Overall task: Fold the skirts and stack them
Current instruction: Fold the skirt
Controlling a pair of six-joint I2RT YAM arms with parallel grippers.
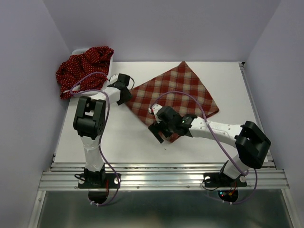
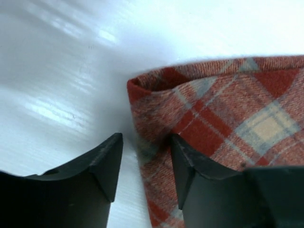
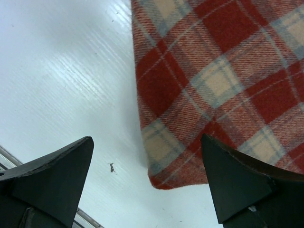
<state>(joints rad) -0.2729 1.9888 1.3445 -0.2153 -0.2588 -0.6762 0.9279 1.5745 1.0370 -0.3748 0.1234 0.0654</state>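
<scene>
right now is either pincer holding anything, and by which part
Nothing held: left pincer and right pincer are open, each straddling an edge of the plaid skirt.

Overhead view down on the table point(image 1: 223, 80); both wrist views close on plaid skirt point(image 1: 175, 92) corners, shared overhead.

Plaid skirt point(image 1: 173, 97): red-and-cream check, spread flat near centre of table point(image 1: 228, 76), turned diamond-wise, corners toward 12 and 6 o'clock.
Dotted skirts point(image 1: 83, 69): dark red, white dots, crumpled heap at its 10 o'clock.
</scene>
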